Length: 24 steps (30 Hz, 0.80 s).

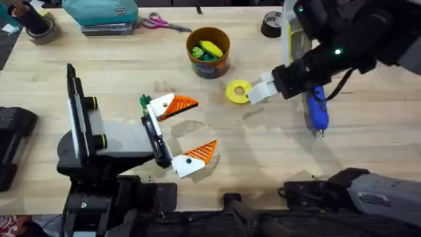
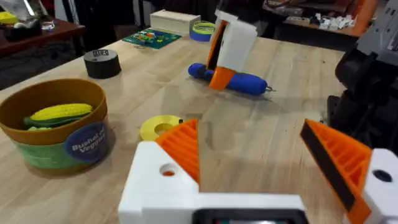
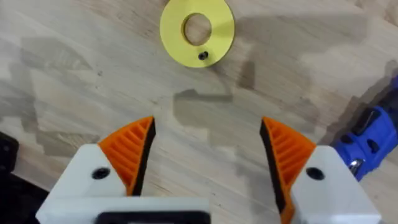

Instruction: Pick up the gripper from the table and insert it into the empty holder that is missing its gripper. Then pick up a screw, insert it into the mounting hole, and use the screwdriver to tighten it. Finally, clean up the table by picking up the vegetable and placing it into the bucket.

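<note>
My left gripper stands open low over the table, and both of its white brackets carry orange ribbed tips. My right gripper is open too, just above the wood, with an orange tip on each finger. Right in front of it lies a yellow disc bearing a small dark screw. The blue screwdriver lies flat under the right arm. In the bucket sits a yellow corn vegetable with green pieces. A loose gripper tip and an empty holder are out of view.
Scissors and a teal box lie at the far edge. A black tape roll sits at the far right, another roll at the far left. A black device rests at the left edge.
</note>
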Each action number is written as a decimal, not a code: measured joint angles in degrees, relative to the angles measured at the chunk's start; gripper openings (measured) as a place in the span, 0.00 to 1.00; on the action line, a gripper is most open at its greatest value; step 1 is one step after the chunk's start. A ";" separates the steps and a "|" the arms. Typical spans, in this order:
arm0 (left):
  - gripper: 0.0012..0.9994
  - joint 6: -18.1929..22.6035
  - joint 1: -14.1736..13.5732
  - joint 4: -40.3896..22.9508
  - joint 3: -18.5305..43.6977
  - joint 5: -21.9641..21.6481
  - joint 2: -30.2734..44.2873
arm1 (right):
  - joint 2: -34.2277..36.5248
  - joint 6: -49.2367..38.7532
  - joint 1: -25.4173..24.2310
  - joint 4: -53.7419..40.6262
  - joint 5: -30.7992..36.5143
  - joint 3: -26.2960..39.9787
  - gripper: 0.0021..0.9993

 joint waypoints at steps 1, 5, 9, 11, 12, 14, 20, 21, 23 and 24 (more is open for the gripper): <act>0.99 0.01 0.00 0.00 0.00 0.00 0.00 | 0.25 0.00 0.26 0.31 0.00 0.00 1.00; 0.99 0.01 0.00 0.00 0.00 0.00 0.00 | 1.30 1.20 1.79 0.87 1.84 0.00 1.00; 0.99 0.01 0.00 0.00 0.00 0.00 -0.01 | 3.56 2.70 2.86 2.01 4.11 0.00 1.00; 0.99 0.01 0.00 0.00 0.00 0.00 0.00 | 5.36 3.35 3.00 2.20 4.66 0.00 1.00; 0.99 0.01 0.00 0.00 0.00 0.00 0.00 | 6.27 3.70 3.00 2.43 4.90 0.00 1.00; 0.99 0.01 0.00 0.00 0.00 0.00 -0.02 | 7.89 4.09 3.00 3.12 5.25 0.00 1.00; 0.99 0.01 0.00 0.00 0.00 0.00 0.00 | 10.95 5.37 3.00 6.36 5.60 -0.02 1.00; 0.99 0.01 0.00 0.00 0.00 0.00 -0.02 | 11.17 5.52 3.00 7.01 5.63 -0.02 1.00; 0.99 0.01 0.00 0.00 0.00 0.00 -0.01 | 11.55 5.57 3.00 8.04 5.76 -0.02 1.00; 0.99 0.01 0.00 0.00 0.00 0.00 0.00 | 11.68 5.60 3.00 8.45 5.77 -0.02 1.00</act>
